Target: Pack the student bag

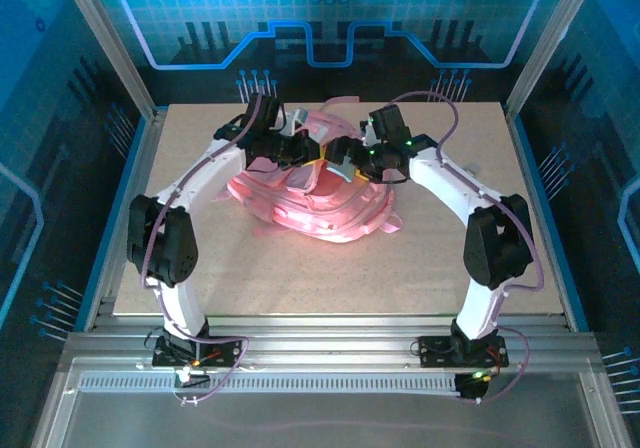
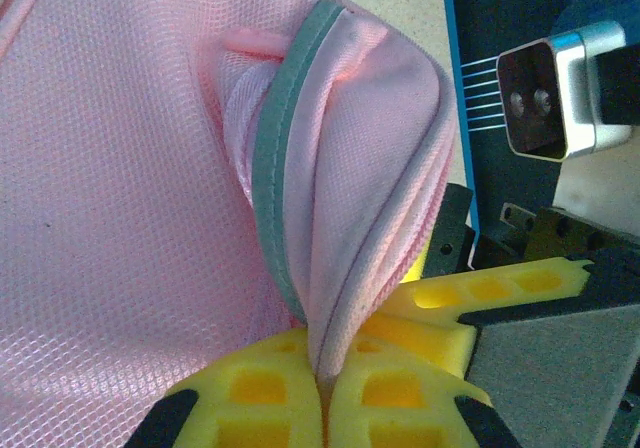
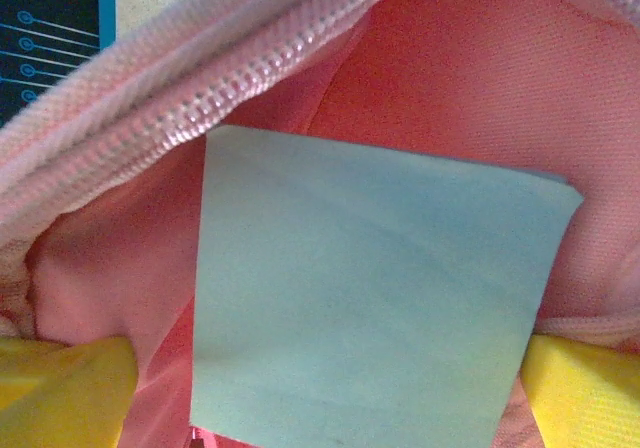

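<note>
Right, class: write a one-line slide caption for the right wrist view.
Right gripper open at the student bag mouth, a pale green square sheet between its yellow fingers.

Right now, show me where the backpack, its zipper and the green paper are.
backpack (image 1: 322, 208): top view, pink fabric in the middle of the bag.
zipper (image 3: 240, 83): right wrist view, teeth along the opening.
green paper (image 3: 370, 288): right wrist view, middle of the sheet.

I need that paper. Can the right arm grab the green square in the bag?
Probably yes. The open right gripper already straddles the square inside the bag, with nothing in between.
</note>
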Robot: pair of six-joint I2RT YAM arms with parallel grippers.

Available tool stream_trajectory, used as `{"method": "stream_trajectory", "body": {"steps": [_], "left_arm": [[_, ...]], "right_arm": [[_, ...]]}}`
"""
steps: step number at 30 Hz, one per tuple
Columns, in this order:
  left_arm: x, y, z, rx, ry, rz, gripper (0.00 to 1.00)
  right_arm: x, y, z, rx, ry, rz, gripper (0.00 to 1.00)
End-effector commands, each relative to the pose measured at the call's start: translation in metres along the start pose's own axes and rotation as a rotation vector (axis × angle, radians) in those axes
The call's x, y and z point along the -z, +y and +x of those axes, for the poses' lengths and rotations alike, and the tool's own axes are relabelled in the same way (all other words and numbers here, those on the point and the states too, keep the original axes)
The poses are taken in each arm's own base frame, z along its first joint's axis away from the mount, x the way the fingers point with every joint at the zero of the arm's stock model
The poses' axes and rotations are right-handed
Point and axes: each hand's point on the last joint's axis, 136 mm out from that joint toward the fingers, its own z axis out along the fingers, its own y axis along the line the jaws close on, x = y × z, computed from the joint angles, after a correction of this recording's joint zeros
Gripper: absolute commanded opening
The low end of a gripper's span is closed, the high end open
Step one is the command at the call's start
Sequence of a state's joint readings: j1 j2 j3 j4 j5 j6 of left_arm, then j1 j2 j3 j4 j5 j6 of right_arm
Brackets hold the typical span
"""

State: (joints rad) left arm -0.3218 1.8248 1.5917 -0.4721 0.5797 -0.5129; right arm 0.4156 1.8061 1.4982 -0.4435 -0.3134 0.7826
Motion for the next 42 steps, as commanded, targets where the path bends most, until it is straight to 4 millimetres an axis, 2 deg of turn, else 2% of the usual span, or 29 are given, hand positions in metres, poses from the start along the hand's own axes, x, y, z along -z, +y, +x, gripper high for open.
{"method": "stream_trajectory", "body": {"steps": [1,3,5,8,11,15,17,21,24,27,30,33,36,37,38,42], "left_arm": [[0.029,-0.064,-0.014,-0.121,-0.083,0.192,0.00],[0.030,-0.064,-0.014,-0.118,-0.084,0.196,0.00],[0.031,-0.065,-0.013,-0.114,-0.086,0.204,0.00],[0.034,-0.069,-0.012,-0.115,-0.095,0.220,0.00],[0.037,-0.072,-0.012,-0.114,-0.101,0.228,0.00],[0.038,-0.076,-0.010,-0.119,-0.101,0.241,0.00],[0.037,-0.073,-0.009,-0.114,-0.101,0.232,0.00],[0.030,-0.065,-0.006,-0.093,-0.099,0.229,0.00],[0.026,-0.061,-0.004,-0.073,-0.090,0.235,0.00],[0.024,-0.056,-0.002,-0.070,-0.089,0.219,0.00],[0.023,-0.051,-0.001,-0.070,-0.091,0.198,0.00],[0.021,-0.046,0.001,-0.063,-0.092,0.190,0.00],[0.021,-0.045,0.003,-0.058,-0.096,0.195,0.00],[0.021,-0.045,0.004,-0.058,-0.096,0.198,0.00],[0.021,-0.045,0.004,-0.056,-0.096,0.200,0.00],[0.020,-0.044,0.005,-0.051,-0.099,0.208,0.00]], "right_arm": [[0.022,0.012,0.005,0.016,-0.009,-0.059,0.99],[0.028,0.001,0.004,0.002,-0.029,-0.047,0.94],[0.030,-0.010,0.003,-0.022,-0.043,-0.041,0.82],[0.025,-0.019,0.004,-0.053,-0.041,-0.055,0.64],[0.014,-0.021,0.005,-0.049,-0.033,-0.049,0.51],[-0.003,-0.007,0.002,-0.052,-0.009,-0.109,0.40],[-0.004,-0.003,-0.001,-0.032,-0.025,-0.107,0.37],[-0.011,0.016,-0.003,0.009,-0.015,-0.155,0.22],[-0.018,0.022,0.000,0.027,0.025,-0.174,0.19],[-0.007,0.010,0.000,0.034,0.020,-0.143,0.22],[0.024,-0.021,-0.007,0.027,-0.025,-0.072,0.27],[0.062,-0.068,-0.015,0.028,-0.073,0.079,0.45],[0.099,-0.126,-0.021,0.019,-0.097,0.314,0.86],[0.109,-0.143,-0.024,0.018,-0.106,0.380,0.95],[0.120,-0.162,-0.027,0.004,-0.110,0.457,1.00],[0.147,-0.224,-0.039,-0.095,-0.124,0.629,1.00]]}}
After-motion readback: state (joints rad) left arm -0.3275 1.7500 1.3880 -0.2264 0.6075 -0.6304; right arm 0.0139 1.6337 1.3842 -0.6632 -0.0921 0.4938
